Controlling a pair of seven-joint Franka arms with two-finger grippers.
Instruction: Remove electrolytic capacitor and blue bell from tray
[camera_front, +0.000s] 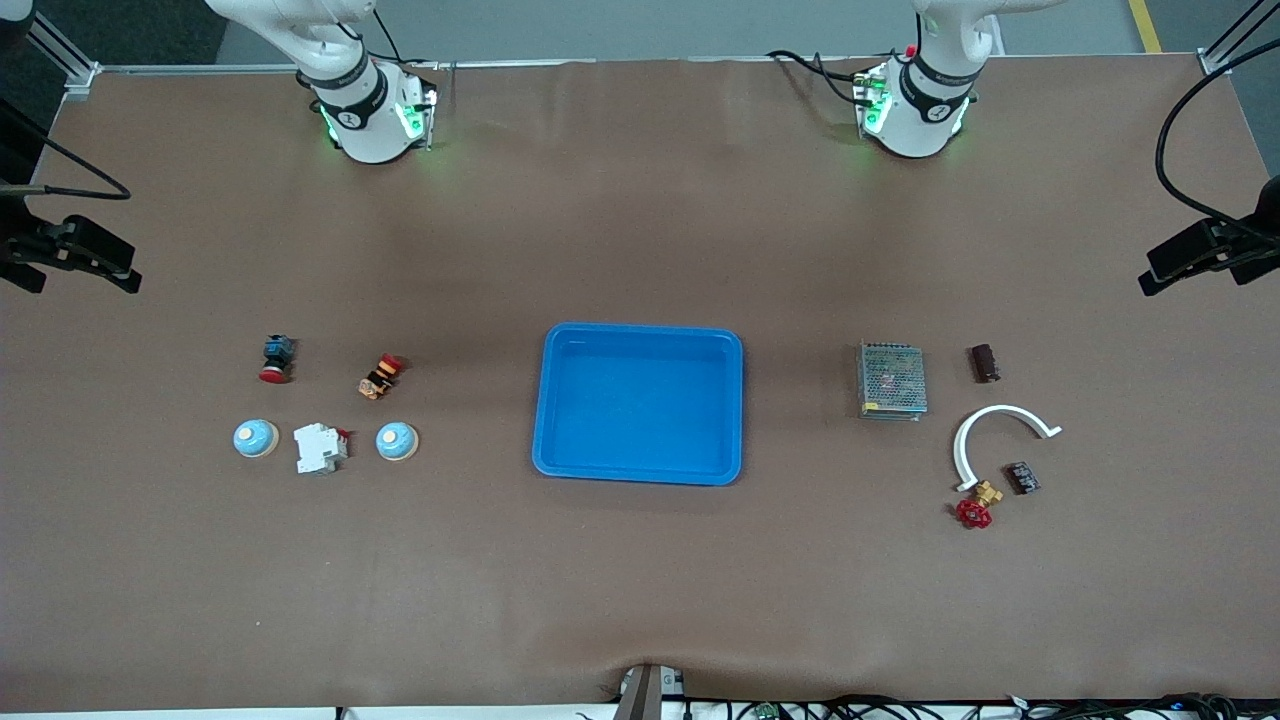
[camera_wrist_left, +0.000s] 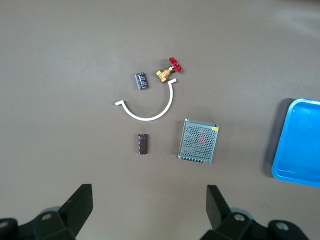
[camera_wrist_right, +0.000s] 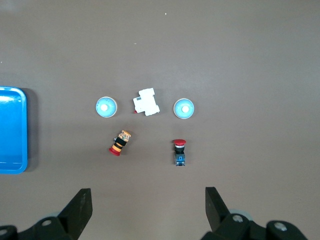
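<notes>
The capacitor is a dark brown cylinder lying on the table at the left arm's end, beside a metal mesh power supply. Two blue dome bells sit at the right arm's end, and the right wrist view shows both bells. My left gripper hangs high over the table near the capacitor, open and empty. My right gripper hangs high over the table near the bells, open and empty. Both hands show in the front view.
A blue tray lies mid-table. A white breaker sits between the bells, with a red push button and an orange-red button farther back. A white arc, small black part and red-handled brass valve lie near the capacitor.
</notes>
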